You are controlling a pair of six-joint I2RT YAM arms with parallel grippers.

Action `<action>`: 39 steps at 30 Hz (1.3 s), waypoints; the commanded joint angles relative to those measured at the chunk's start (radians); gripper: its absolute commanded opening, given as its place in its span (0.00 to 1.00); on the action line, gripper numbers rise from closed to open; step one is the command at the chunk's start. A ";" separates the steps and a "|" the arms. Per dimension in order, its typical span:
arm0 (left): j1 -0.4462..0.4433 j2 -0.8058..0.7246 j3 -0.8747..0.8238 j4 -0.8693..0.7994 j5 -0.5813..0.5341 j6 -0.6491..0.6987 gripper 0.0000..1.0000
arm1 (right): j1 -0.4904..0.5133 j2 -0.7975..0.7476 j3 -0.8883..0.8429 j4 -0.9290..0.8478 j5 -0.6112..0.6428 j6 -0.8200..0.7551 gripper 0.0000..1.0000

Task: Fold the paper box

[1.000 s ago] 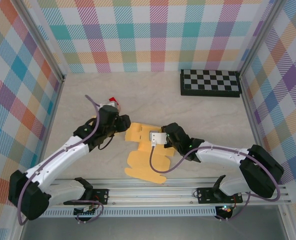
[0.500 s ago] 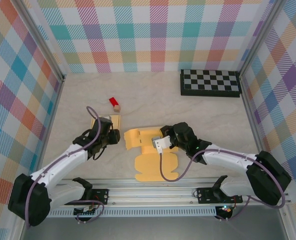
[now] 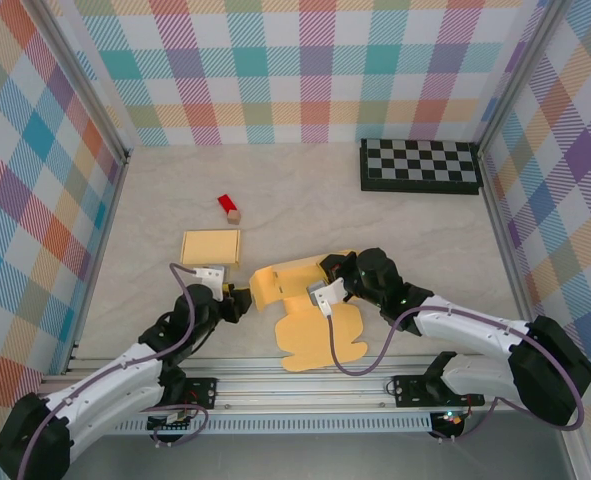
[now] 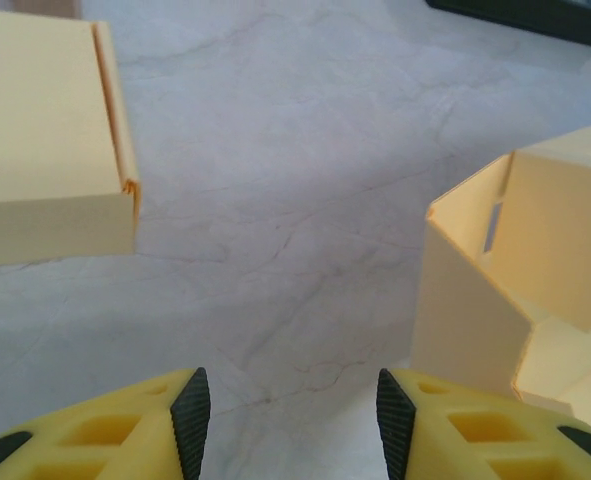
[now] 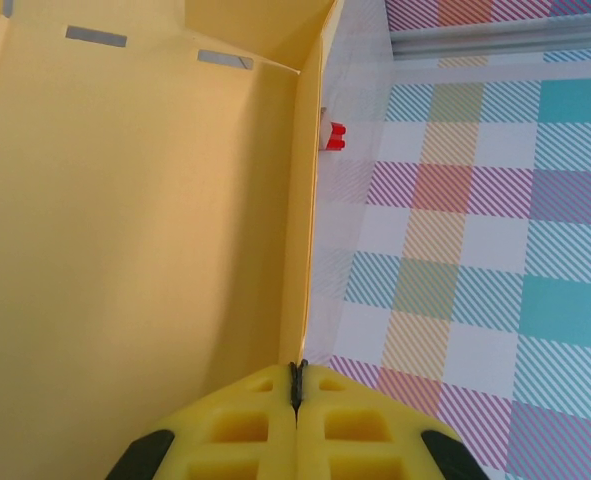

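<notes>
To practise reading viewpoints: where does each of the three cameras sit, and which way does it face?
Top: above and behind the robot, looking down on the table; left arm and right arm show.
Left wrist: on the left arm, low, facing across the table; open left gripper shows.
Right wrist: on the right arm, facing along the box wall; right gripper shut on it.
Shared: top and left wrist both show the box and closed box.
</notes>
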 commanded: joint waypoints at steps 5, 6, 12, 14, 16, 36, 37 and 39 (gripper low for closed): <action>-0.037 0.167 0.084 0.116 0.062 0.047 0.51 | 0.024 -0.030 -0.026 0.017 -0.036 -0.056 0.00; -0.042 0.170 0.090 0.120 0.062 0.049 0.51 | 0.032 -0.032 -0.032 0.020 -0.028 -0.058 0.00; -0.068 0.181 0.086 0.179 0.106 0.038 0.52 | 0.072 -0.027 -0.048 0.057 -0.005 -0.034 0.00; -0.083 0.207 0.088 0.185 0.116 0.041 0.52 | 0.084 -0.017 -0.043 0.064 0.006 -0.031 0.00; -0.096 0.228 0.087 0.188 0.117 0.043 0.52 | 0.087 -0.011 -0.042 0.067 0.010 -0.027 0.00; -0.230 0.329 0.146 0.110 -0.001 0.019 0.56 | 0.161 0.012 -0.085 0.125 0.169 -0.032 0.00; -0.230 0.312 0.144 0.097 -0.022 0.023 0.56 | 0.156 0.024 -0.079 0.142 0.172 -0.028 0.00; -0.230 0.288 0.155 0.072 -0.085 0.024 0.58 | 0.141 0.047 -0.063 0.180 0.172 -0.011 0.00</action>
